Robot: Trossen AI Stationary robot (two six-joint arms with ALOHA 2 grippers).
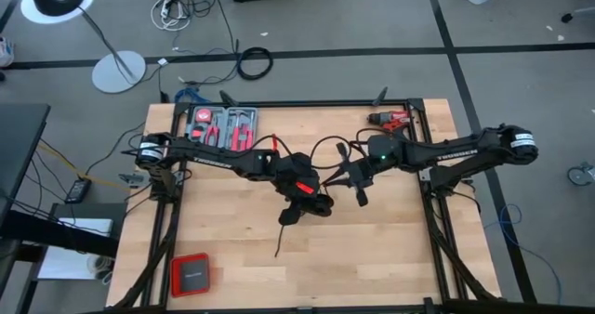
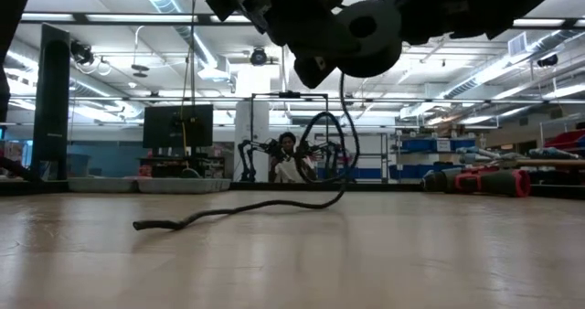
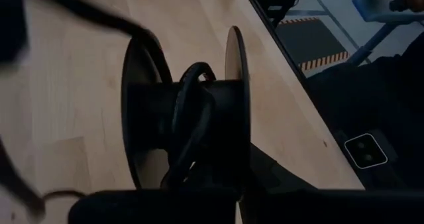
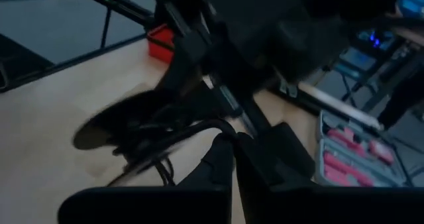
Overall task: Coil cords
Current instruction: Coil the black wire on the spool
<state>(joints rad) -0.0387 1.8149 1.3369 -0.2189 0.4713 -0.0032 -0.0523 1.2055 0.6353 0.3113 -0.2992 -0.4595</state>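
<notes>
Winding in progress. Left gripper [image 1: 314, 205], closed, holds a black flanged spool [image 3: 189, 118]; right gripper [image 1: 358, 181] pinches the thin black cord [image 2: 233, 210]. Next: feed the trailing slack onto the spool.

Thin black cord [image 1: 290, 223], partly looped, loose tail across mid-table

Cord [image 1: 296, 223] on table [image 1: 390, 249] between both arms

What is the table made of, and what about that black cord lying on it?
The table looks like pale wood with a smooth matt finish: you can see plank seams and grain. The black cord is probably rubber or soft plastic over wire, since it bends and droops in loose curves and barely shines. What is inside it cannot be seen.
</notes>
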